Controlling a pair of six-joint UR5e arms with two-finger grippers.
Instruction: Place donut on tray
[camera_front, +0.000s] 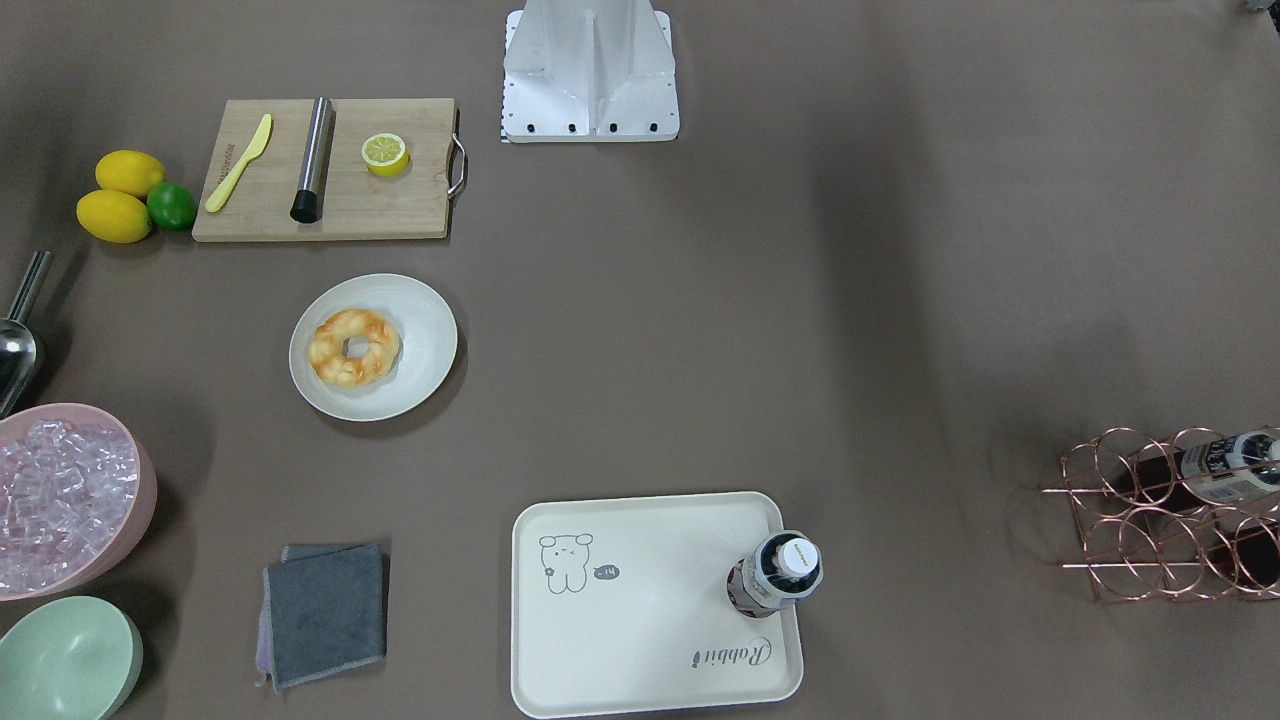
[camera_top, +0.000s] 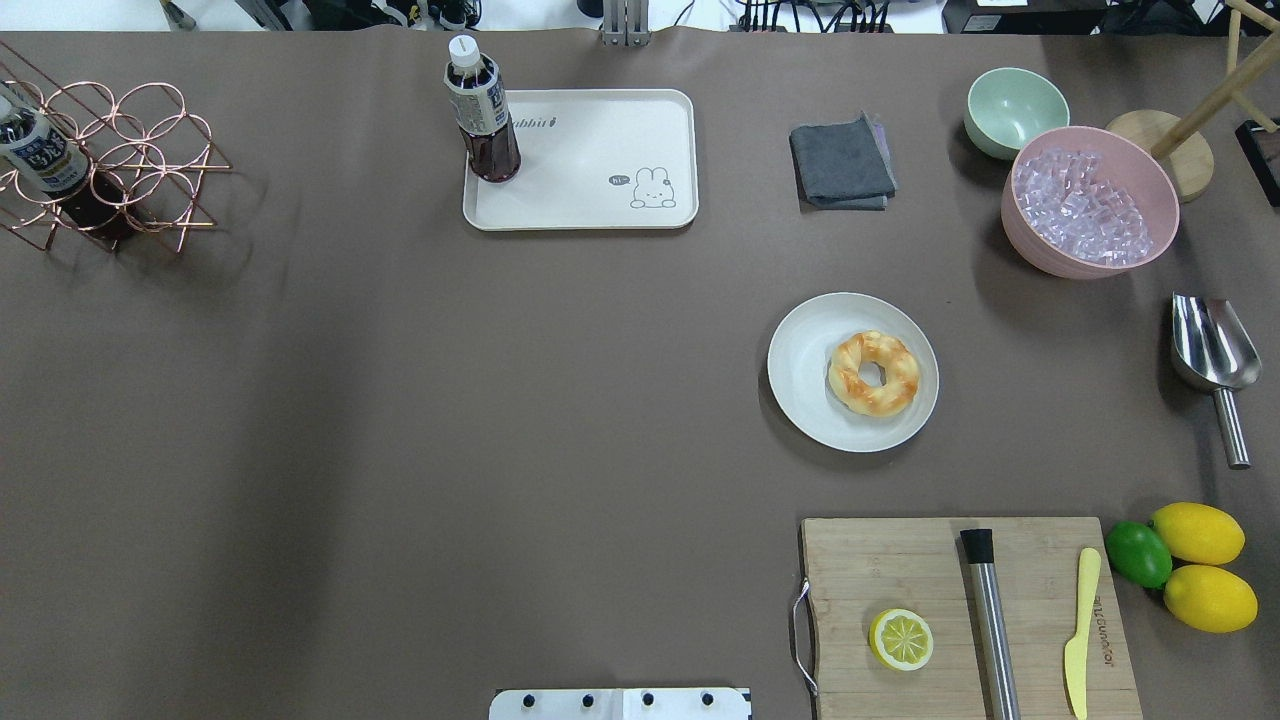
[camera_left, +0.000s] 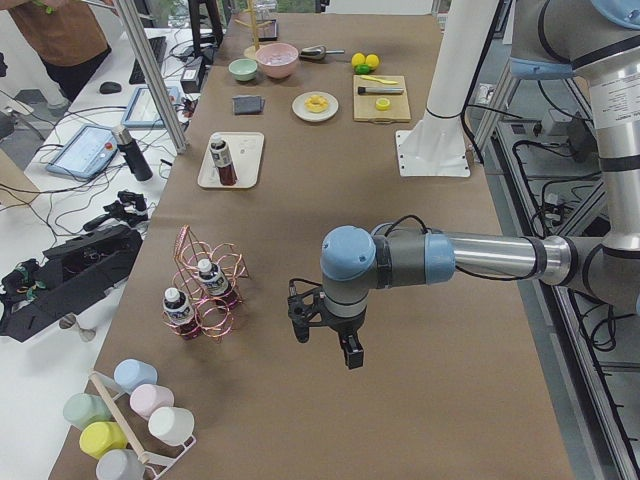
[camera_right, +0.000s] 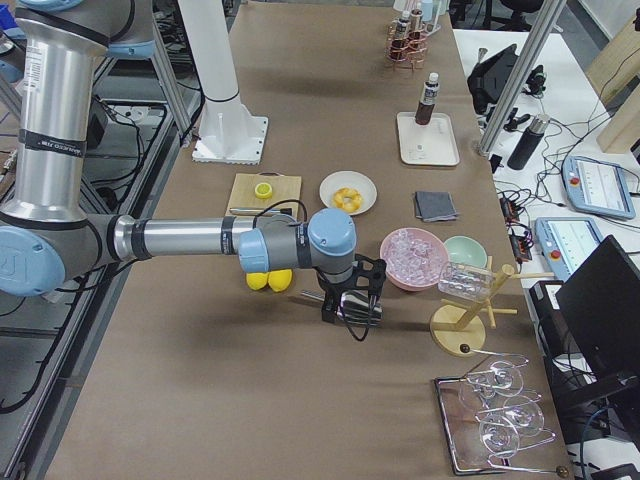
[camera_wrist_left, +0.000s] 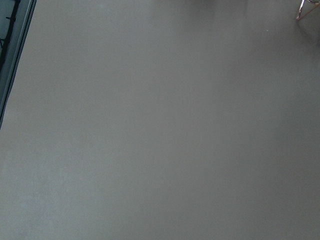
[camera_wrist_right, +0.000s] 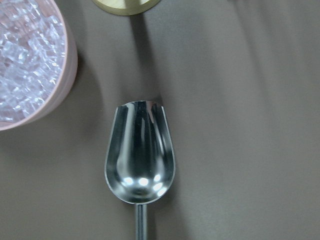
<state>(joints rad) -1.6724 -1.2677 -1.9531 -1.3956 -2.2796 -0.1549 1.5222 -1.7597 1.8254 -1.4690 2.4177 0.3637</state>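
Donut (camera_front: 353, 347): ring shape, golden-orange w/ pale cream patches, lumpy twisted surface, small centre hole. Lies flat on round off-white plate (camera_front: 425, 320), a bit off-centre, on the desk (camera_front: 700, 300). Tray (camera_front: 650, 640): cream-white, raised rim, cartoon animal + "Rabbit" script, well apart from plate; bottle (camera_front: 783, 572) upright at the middle of one short side. Left gripper (camera_left: 325, 338) hangs over bare desk near wire rack (camera_left: 205, 290); right gripper (camera_right: 348, 318) over metal scoop (camera_wrist_right: 140, 160). Both show in side views only, fingers apart.

The golden ring-shaped donut (camera_top: 873, 373) lies on a round off-white plate (camera_top: 800, 365), right of the cream rimmed tray (camera_top: 590, 160), seemingly nearer the robot.
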